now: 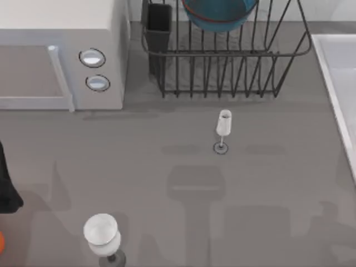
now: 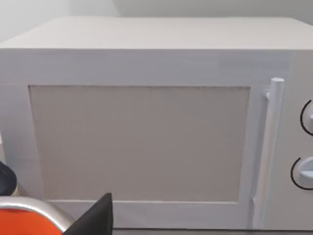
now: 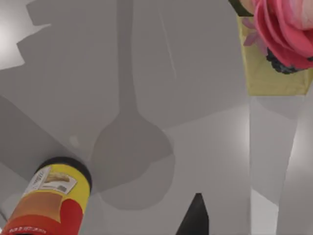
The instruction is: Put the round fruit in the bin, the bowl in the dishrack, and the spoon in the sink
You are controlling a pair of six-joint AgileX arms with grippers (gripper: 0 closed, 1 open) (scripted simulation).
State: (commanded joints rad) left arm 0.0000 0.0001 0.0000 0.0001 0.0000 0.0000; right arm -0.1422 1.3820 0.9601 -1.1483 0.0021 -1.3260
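The blue bowl (image 1: 219,14) with its reddish rim rests inside the dark wire dishrack (image 1: 222,67) at the back of the table. The pale sink (image 1: 342,78) runs along the right edge. A dark part of my left arm (image 1: 6,183) shows at the table's left edge. My left gripper (image 2: 98,218) faces the microwave door. My right gripper (image 3: 195,215) hangs over a pale surface that carries a grey spoon-shaped shadow (image 3: 132,156). The spoon itself, the round fruit and the bin are out of view.
A white microwave (image 1: 61,55) stands at the back left. One stemmed glass (image 1: 222,129) stands mid-table, another (image 1: 103,236) at the front left. An orange object (image 2: 22,224) lies by my left gripper. A red-and-yellow canister (image 3: 51,200) and a yellow flower pot (image 3: 274,63) appear in the right wrist view.
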